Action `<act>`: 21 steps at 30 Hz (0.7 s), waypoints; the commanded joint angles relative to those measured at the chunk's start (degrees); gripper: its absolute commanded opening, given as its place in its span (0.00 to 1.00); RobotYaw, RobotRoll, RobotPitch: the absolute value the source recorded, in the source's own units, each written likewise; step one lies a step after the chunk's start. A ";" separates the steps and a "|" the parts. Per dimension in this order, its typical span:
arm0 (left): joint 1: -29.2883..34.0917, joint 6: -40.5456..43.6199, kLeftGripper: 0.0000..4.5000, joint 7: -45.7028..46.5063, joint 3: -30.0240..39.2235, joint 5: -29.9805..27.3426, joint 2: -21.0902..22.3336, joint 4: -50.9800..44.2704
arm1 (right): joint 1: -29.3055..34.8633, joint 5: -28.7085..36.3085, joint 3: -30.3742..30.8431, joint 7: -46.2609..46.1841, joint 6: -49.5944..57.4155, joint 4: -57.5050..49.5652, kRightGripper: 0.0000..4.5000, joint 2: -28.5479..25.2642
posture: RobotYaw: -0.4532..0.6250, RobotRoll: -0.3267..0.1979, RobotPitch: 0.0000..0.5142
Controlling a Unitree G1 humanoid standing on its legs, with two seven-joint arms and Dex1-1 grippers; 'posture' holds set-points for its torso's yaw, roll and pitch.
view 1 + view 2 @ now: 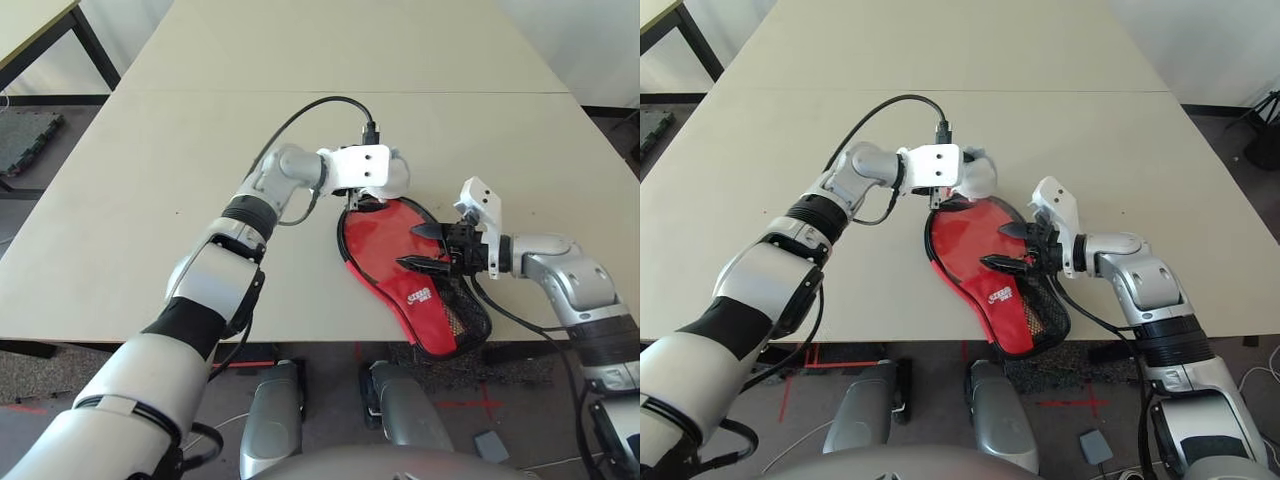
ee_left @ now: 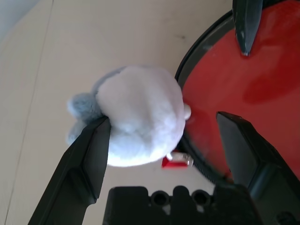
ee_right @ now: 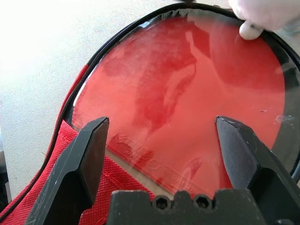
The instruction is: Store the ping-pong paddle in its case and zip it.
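Paddle (image 3: 187, 98) in case (image 1: 420, 300) | handle toward robot | both tools (image 1: 432, 248) (image 2: 164, 140) agape, empty

Beige table (image 1: 150, 200), white fluffy lump (image 2: 140, 119), second table (image 1: 30, 25) far left, red floor marks (image 1: 480, 405)

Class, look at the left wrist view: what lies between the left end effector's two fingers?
A white fluffy lump, against the left-hand finger. Beside it, a small red zipper pull at the case's black rim.
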 commanded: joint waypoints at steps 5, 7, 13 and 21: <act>5.60 9.67 0.99 -10.41 1.58 -7.35 3.40 -13.43 | 2.12 -2.33 4.79 0.44 1.89 3.34 1.00 1.02 | 0.48 0.62 0.29; 7.81 12.64 0.99 -12.79 1.15 -8.54 4.70 -18.13 | 2.02 -2.47 4.76 0.51 1.83 3.48 1.00 1.13 | 0.49 0.62 0.29; 12.16 20.02 0.99 -14.10 0.89 -10.25 6.85 -28.12 | 1.63 -2.98 4.87 0.84 1.34 4.33 1.00 1.48 | 0.49 0.62 0.29; 19.76 30.01 0.99 -14.87 -0.29 -13.68 7.62 -41.40 | 1.40 -3.44 4.81 1.12 0.86 5.06 1.00 1.68 | 0.49 0.62 0.28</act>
